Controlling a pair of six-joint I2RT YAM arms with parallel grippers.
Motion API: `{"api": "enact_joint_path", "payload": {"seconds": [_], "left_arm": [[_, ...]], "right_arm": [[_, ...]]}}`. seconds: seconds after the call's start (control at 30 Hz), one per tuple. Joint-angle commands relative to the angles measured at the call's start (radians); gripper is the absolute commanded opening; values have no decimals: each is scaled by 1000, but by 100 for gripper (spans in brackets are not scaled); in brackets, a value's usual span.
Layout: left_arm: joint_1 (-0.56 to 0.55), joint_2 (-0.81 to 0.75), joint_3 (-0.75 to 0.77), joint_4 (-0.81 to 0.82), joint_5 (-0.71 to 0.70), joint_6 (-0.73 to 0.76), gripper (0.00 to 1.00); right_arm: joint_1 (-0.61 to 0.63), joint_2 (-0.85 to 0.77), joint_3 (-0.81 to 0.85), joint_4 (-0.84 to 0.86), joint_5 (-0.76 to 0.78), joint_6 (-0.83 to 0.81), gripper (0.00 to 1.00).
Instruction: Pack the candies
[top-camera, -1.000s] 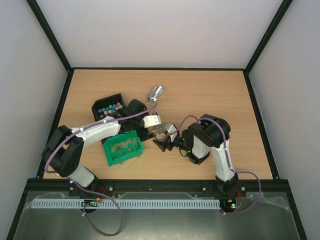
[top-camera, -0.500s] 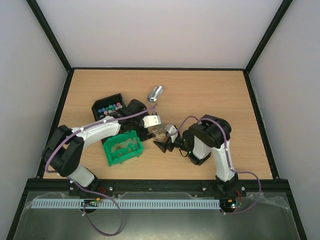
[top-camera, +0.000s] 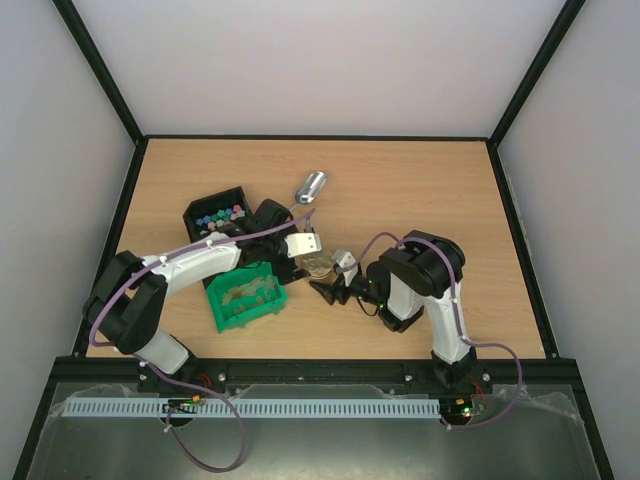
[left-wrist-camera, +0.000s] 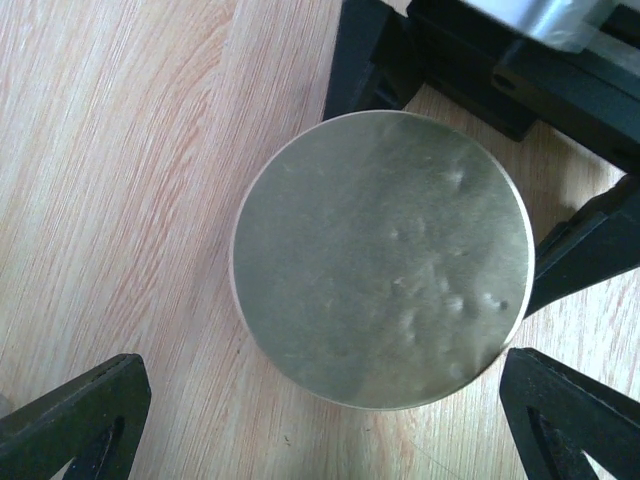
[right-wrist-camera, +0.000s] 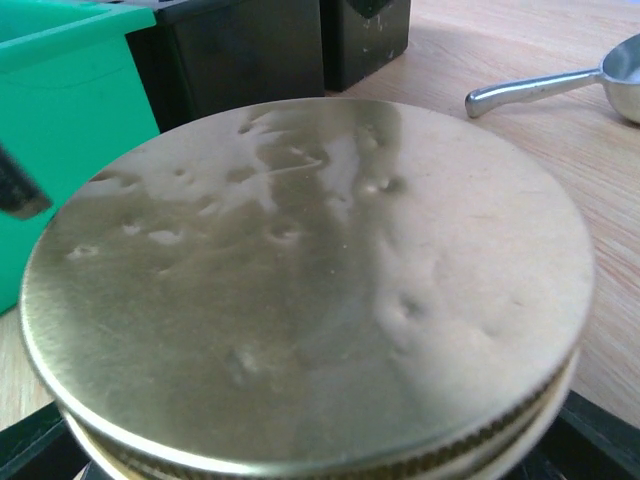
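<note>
Away leftward of right tool (top-camera: 322, 286), candies (top-camera: 221, 215) in black bin (top-camera: 214, 197).

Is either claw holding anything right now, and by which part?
The left claw is open above the round brass-coloured metal lid, holding nothing. The right claw flanks that lid just under its rim; whether it grips cannot be told.

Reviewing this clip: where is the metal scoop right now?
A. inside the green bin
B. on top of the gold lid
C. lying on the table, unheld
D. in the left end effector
C: the metal scoop lies on the table just right of the black bin, with nothing holding it.
</note>
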Motion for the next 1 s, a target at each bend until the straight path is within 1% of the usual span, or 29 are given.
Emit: {"api": "enact_joint_path", "payload": {"seconds": [0.0, 0.1, 0.3, 0.6, 0.8, 0.97], "left_arm": [[-18, -30, 5, -28, -1, 8, 99], [-45, -28, 0, -18, -18, -9, 99], [-56, 2, 16, 46, -71, -47, 99], [-54, 20, -7, 75, -143, -23, 99], [-9, 22, -12, 87, -142, -30, 99], [33, 12, -25, 81, -140, -5, 99]], "right_arm": [[11, 84, 12, 166, -18, 81, 82], [11, 96, 23, 166, -15, 82, 81], [17, 101, 22, 166, -24, 77, 79], [19, 97, 14, 166, -24, 75, 75], [20, 98, 12, 166, -33, 72, 72], [19, 98, 10, 166, -32, 73, 69]]}}
